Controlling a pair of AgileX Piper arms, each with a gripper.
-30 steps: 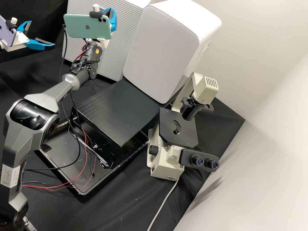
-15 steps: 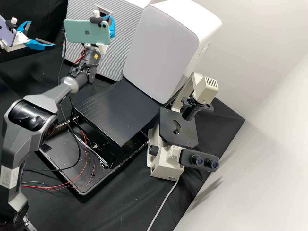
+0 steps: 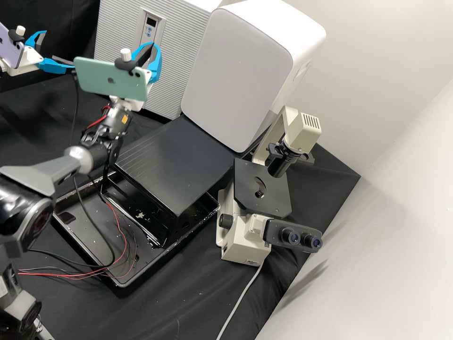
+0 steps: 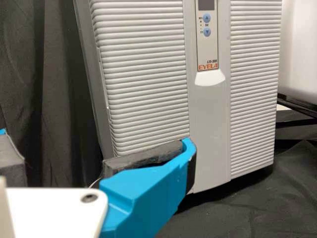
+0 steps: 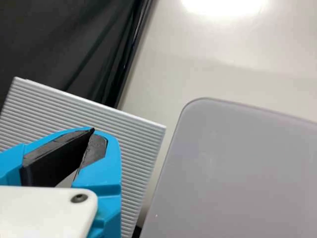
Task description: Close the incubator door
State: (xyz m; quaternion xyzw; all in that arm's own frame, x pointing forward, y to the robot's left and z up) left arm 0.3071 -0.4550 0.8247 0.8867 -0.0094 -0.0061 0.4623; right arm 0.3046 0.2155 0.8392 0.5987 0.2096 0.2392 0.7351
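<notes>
- The high view was bright, with the pale wall (image 3: 396, 94) catching plenty of light and the black cloth (image 3: 188, 302) sinking deep and dark.
- A soft grey shadow slanted over that wall, near the microscope's eyepieces (image 3: 302, 240).
- Faint highlights ran along the rim of the black tray (image 3: 123, 284).
- Motion blur slightly smeared the green phone (image 3: 101, 80).
- In the left wrist view, even light picked out the incubator door (image 4: 143, 94), each rib edged by thin shadow; the white mount (image 4: 54, 213), close to the lens, was out of focus.
- In the right wrist view, white glare burned out at the top edge.
</notes>
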